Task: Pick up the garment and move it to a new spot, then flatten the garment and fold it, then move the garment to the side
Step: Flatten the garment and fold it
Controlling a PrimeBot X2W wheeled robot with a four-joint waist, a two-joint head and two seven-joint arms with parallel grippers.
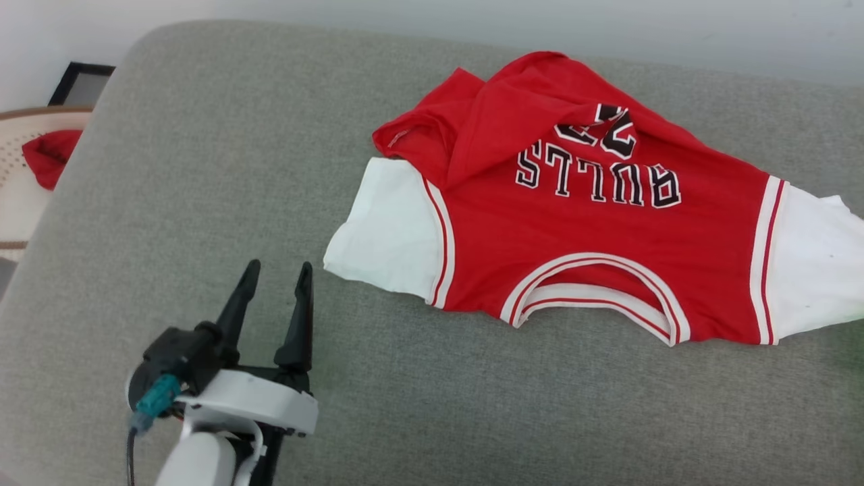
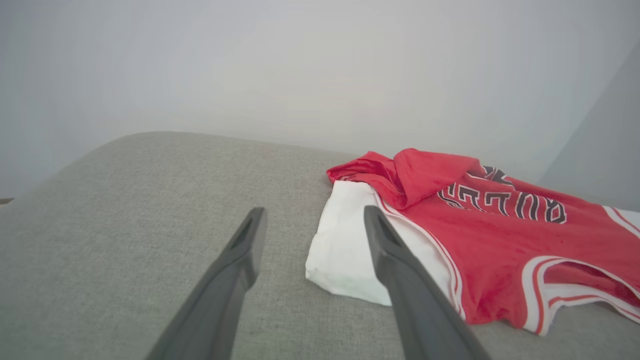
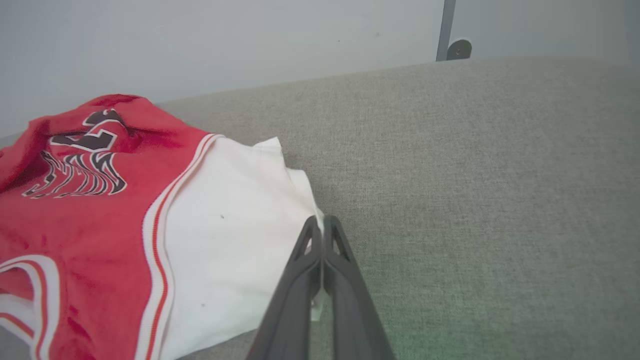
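Two grippers, two different states. My left gripper (image 1: pixel 279 266) is spread wide and holds nothing; it hovers over bare grey surface (image 1: pixel 202 169). My right gripper (image 3: pixel 322 220) is clenched, its fingers pressed together along their length. Its tips sit right at the outer edge of one white sleeve (image 3: pixel 235 225). I cannot tell whether a pinch of that cloth is caught between them.

The garment (image 1: pixel 594 243) lies spread on the surface, ahead of my left gripper and off to its right. Its other white sleeve (image 1: pixel 385 229) is the part nearest that gripper, just beyond the right fingertip and not touching it. From my left wrist, that right finger crosses in front of the sleeve.

The striped neckline (image 1: pixel 594 283) faces me, so the black lettering (image 1: pixel 597 179) reads upside down from my head. Beyond the lettering, the far part of the red body is rumpled and folded back over itself, hiding part of the number. Red-and-white striped trim runs where each sleeve joins the body. The sleeve by my right gripper lies mostly flat, with a few small dark specks on it.

Far to the left of my left gripper, off the surface, a red cloth (image 1: pixel 47 155) rests on a pale round thing, with a dark frame (image 1: pixel 81 81) just beyond it.
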